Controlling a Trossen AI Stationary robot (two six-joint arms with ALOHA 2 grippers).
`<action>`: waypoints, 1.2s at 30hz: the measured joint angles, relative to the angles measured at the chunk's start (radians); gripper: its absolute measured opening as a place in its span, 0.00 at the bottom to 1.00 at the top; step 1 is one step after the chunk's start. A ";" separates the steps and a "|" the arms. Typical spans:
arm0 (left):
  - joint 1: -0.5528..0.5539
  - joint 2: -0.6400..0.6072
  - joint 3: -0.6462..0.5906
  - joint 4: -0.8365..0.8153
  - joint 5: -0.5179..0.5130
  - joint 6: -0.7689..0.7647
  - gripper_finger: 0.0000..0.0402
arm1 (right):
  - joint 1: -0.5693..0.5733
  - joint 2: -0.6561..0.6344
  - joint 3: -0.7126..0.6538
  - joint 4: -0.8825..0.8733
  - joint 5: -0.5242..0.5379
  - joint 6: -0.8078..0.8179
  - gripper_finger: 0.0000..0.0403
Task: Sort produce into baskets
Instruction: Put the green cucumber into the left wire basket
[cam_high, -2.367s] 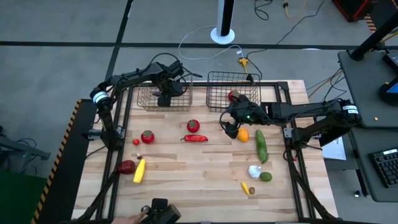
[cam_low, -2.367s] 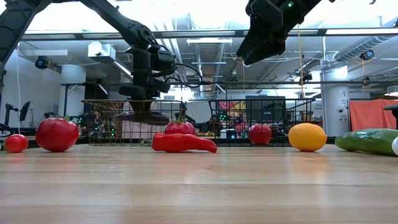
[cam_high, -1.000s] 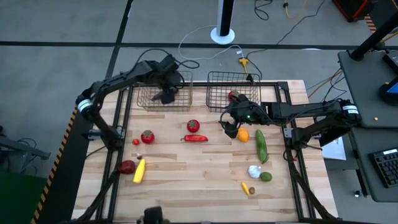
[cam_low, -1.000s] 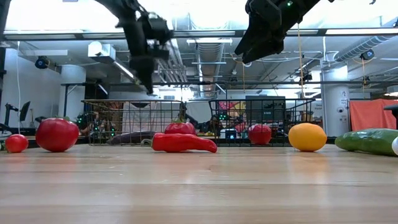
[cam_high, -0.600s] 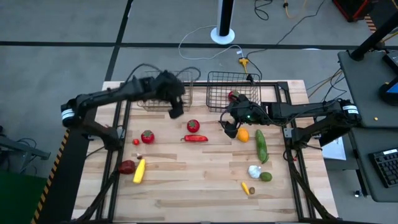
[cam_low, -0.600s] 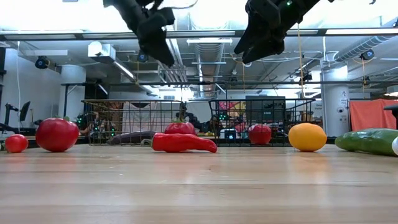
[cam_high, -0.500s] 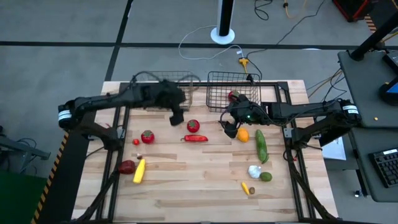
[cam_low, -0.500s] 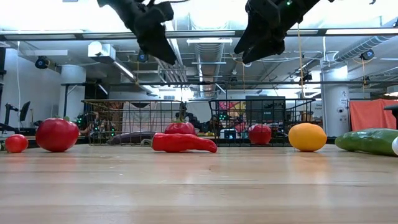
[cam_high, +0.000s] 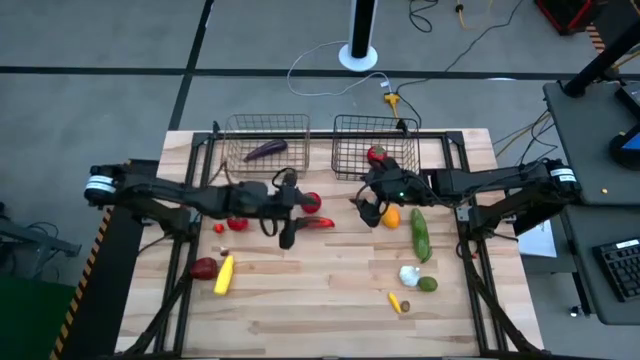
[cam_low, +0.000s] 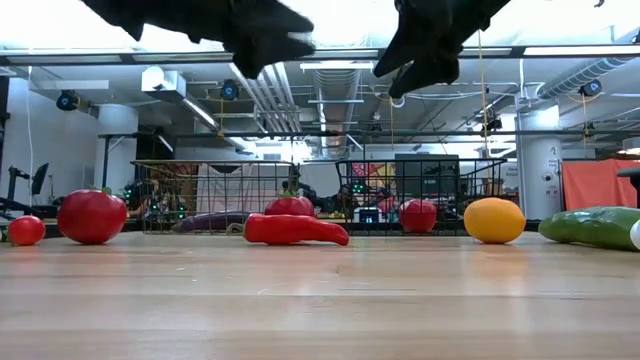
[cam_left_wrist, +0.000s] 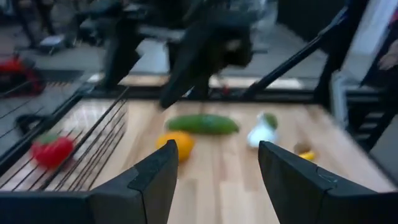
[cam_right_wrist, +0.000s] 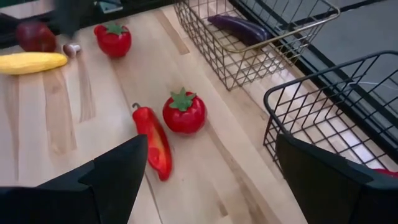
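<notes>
My left gripper (cam_high: 295, 212) hovers open and empty over the table's middle, pointing toward the right edge, beside a red tomato (cam_high: 312, 201) and the red pepper (cam_high: 318, 223). My right gripper (cam_high: 368, 211) hangs open and empty just left of the orange (cam_high: 391, 216). The purple eggplant (cam_high: 265, 150) lies in the copper basket (cam_high: 232, 165). A tomato (cam_high: 377, 154) lies in the dark basket (cam_high: 345, 165). On the table lie the cucumber (cam_high: 421, 233), white garlic (cam_high: 409, 274) and yellow corn (cam_high: 224, 273).
Another tomato (cam_high: 237, 223) sits partly under my left arm, a small one (cam_high: 219, 228) beside it. A dark red piece (cam_high: 204, 267) lies at the left, and a green piece (cam_high: 428, 284) and a small yellow piece (cam_high: 394, 301) at the near right. Bare wood shows near the front edge.
My left gripper has swung from above the copper basket toward the table's near edge and middle, rising. It has tipped from pointing down to nearly level, facing right. The eggplant has left my left gripper and now lies in the copper basket.
</notes>
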 joint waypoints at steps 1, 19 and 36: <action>-0.004 0.014 -0.001 0.028 0.006 0.000 0.51 | 0.000 0.000 0.000 0.002 0.001 0.000 0.86; -0.022 0.250 0.091 -0.011 0.073 -0.041 0.51 | 0.000 0.000 -0.034 0.002 -0.036 0.083 0.86; -0.129 0.272 0.080 0.125 0.073 0.085 0.51 | 0.015 0.000 -0.035 -0.209 -0.196 0.401 0.86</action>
